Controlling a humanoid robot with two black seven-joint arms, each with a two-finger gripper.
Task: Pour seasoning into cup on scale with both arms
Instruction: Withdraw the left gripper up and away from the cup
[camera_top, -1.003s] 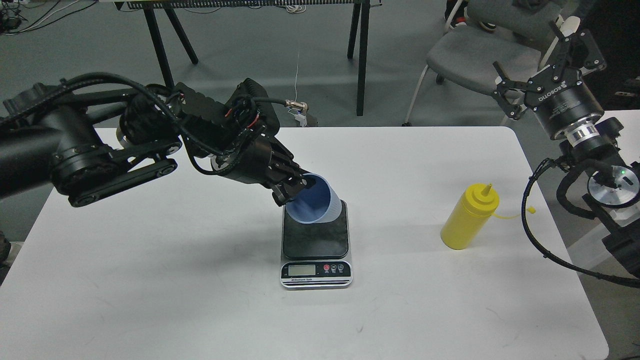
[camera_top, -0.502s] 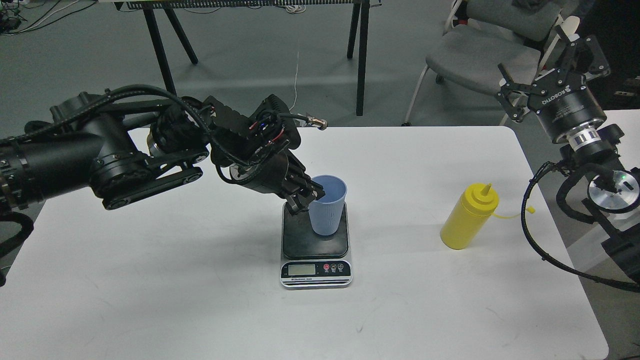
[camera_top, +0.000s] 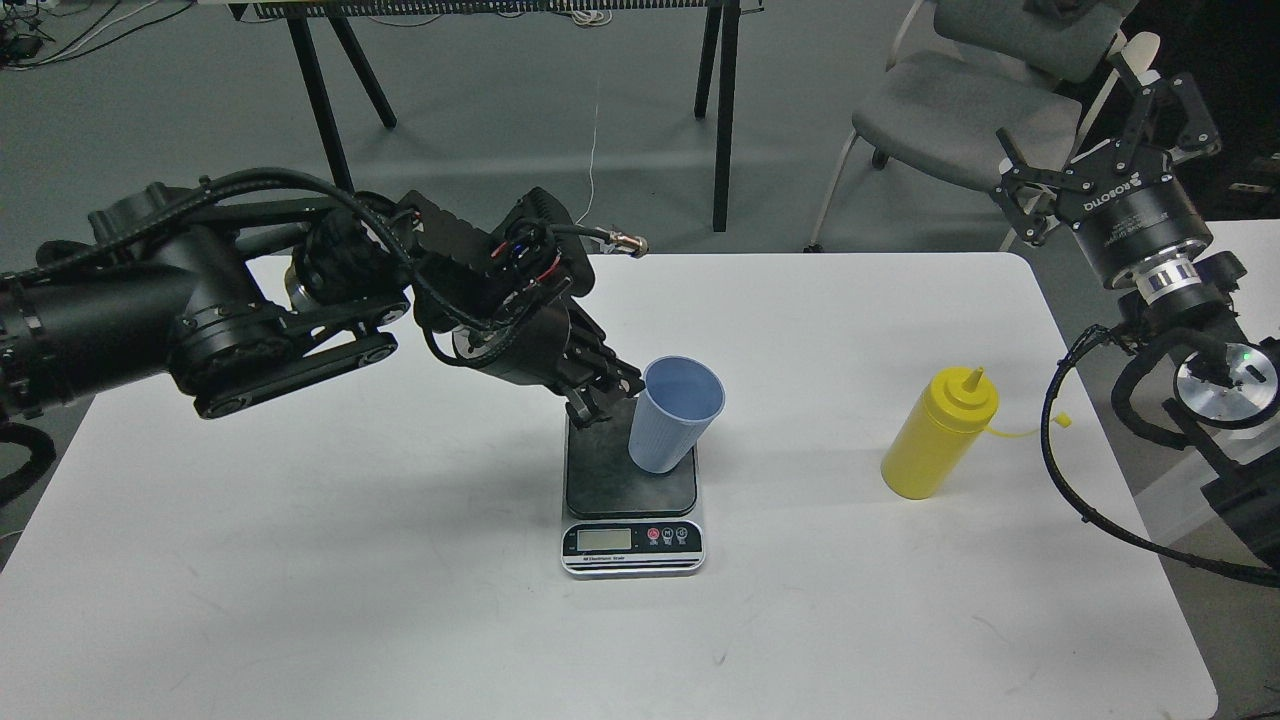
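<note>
left gripper (camera_top: 608, 392): touches cup's left wall; open or closed, can't tell
step: back off slow so cup settles flat
cup (camera_top: 672, 418): light blue, ribbed, on scale (camera_top: 630, 480), tilted right
bottle (camera_top: 937, 434): yellow, upright on table, right of scale
right gripper (camera_top: 1100, 130): fingers apart, raised, empty

Light blue cup (camera_top: 675, 415) with finely ribbed lower wall; scale (camera_top: 631, 490) with dark mottled platform and silver-black front strip bearing a pale display and a red button; yellow bottle (camera_top: 935, 435); white table (camera_top: 400, 600); black arms with silver joint rings; grey chair (camera_top: 960, 105).
</note>
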